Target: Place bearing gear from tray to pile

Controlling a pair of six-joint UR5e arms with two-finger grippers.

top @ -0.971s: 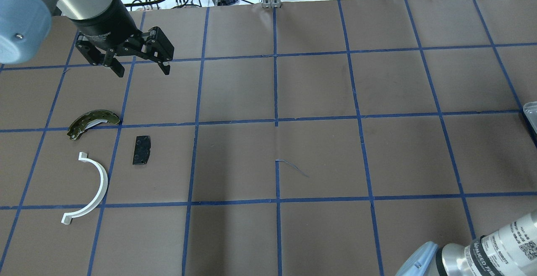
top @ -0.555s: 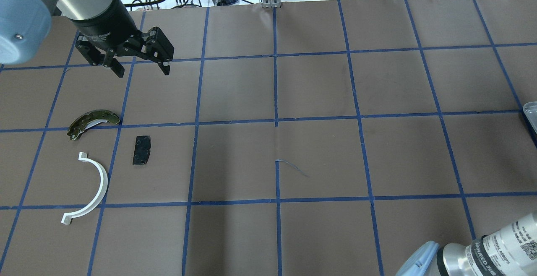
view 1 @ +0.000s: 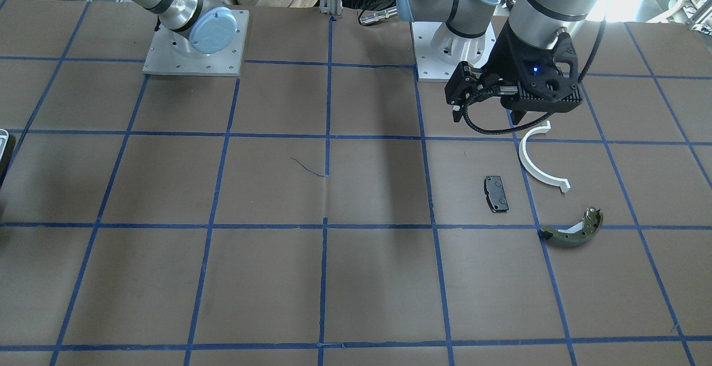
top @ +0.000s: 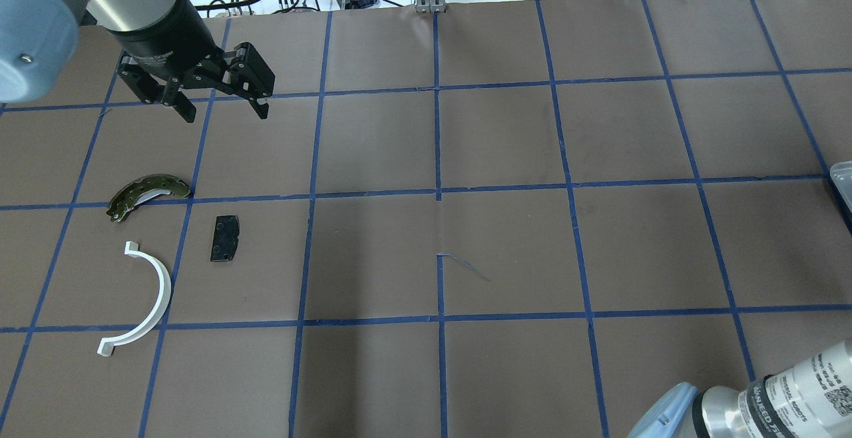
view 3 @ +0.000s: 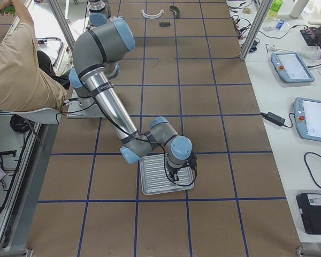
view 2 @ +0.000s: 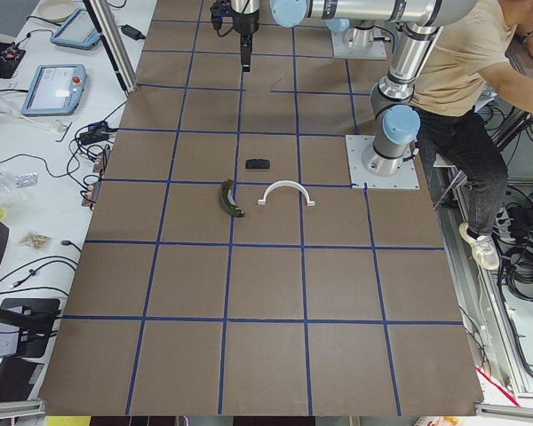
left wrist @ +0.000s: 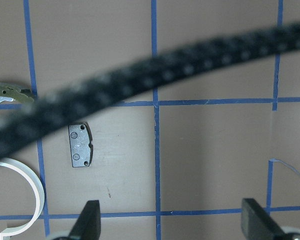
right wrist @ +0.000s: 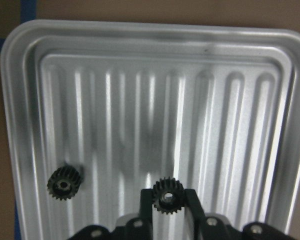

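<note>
Right wrist-mounted view: the bearing gear (right wrist: 166, 195) sits face-on to the lens. Its bore points straight up at the camera and its teeth ring it evenly, so it shows no long axis. The right gripper (right wrist: 167, 201) is clamped on it, one black finger (right wrist: 146, 204) against the teeth on each side. Whether the gear rests on the floor of the tray (right wrist: 270, 100) or is raised off it cannot be told. It is near the middle of the tray, well in from the edges. A second gear (right wrist: 65, 183) lies flat to the left of it, well apart, also bore up.

From the table's right end, the right arm (view 3: 109, 101) slopes down from its base toward the near side and folds at the elbow. Its wrist points straight down over the tray.

At the far left end of the table lies the pile (view 2: 232, 199), its parts loose and not touching. The white half-ring arc (top: 162, 291) is nearest the robot. The olive-green brake shoe (top: 148, 195) lies beyond it, and the black pad (top: 225, 238) sits to their right.

The left arm (top: 143, 5) reaches in from the left. The left gripper (top: 226, 115) hangs above bare table to the right of the black pad, with its jaws spread wide and nothing between them.
</note>
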